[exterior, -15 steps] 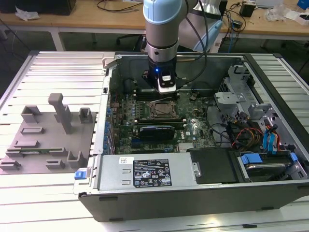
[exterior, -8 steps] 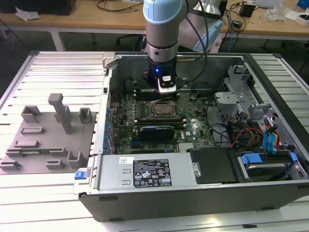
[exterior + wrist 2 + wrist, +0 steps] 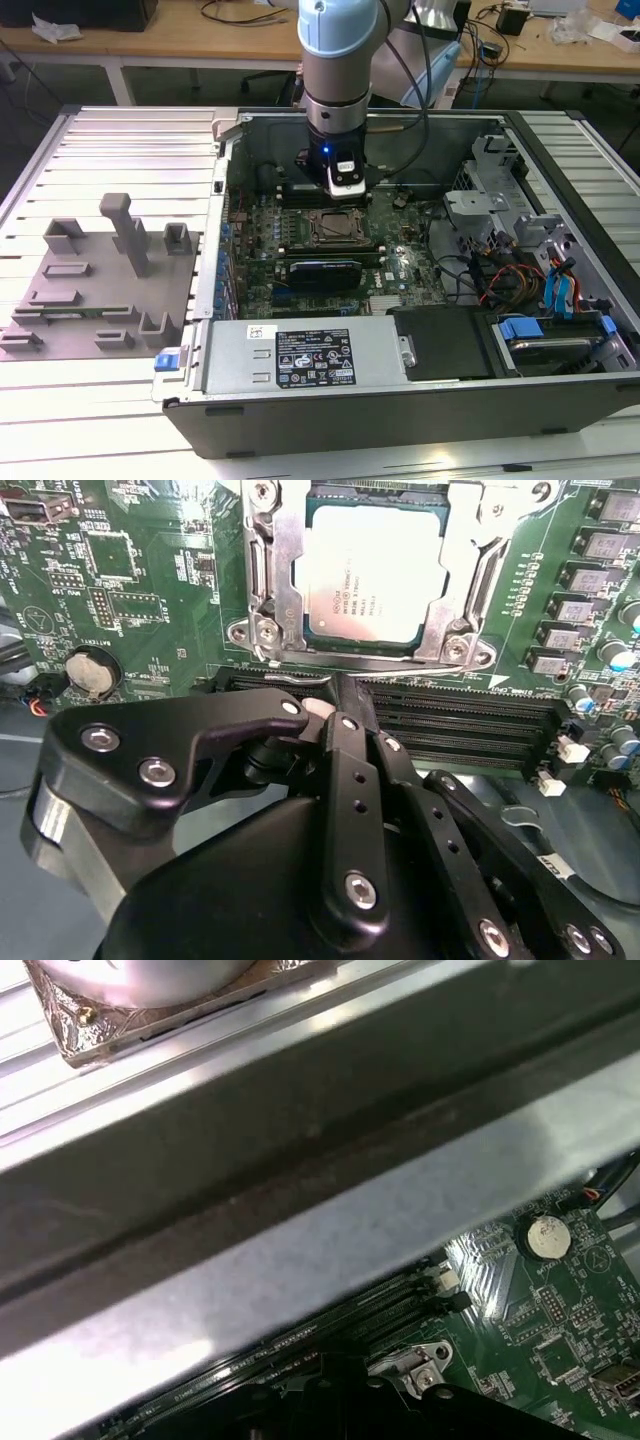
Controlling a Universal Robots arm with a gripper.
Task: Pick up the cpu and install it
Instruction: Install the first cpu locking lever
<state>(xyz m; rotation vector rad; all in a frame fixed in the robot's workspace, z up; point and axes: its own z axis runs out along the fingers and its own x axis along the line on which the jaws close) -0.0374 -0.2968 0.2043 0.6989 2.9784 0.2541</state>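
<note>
The cpu (image 3: 370,575), a silvery square chip, lies flat in the socket on the green motherboard, with the metal bracket (image 3: 262,570) standing around it. My gripper (image 3: 318,708) hangs just off one side of the socket, over the memory slots (image 3: 460,720), and nothing shows in its grasp. In the exterior view the gripper (image 3: 345,185) sits low inside the open computer case, just behind the socket (image 3: 335,228).
A dark expansion card (image 3: 320,272) lies in front of the socket, and beyond it the power supply (image 3: 300,355). Drive bays with blue and orange cables (image 3: 540,290) fill the exterior view's right. A grey fixture plate (image 3: 100,290) lies outside the case. The case wall (image 3: 300,1210) is close by.
</note>
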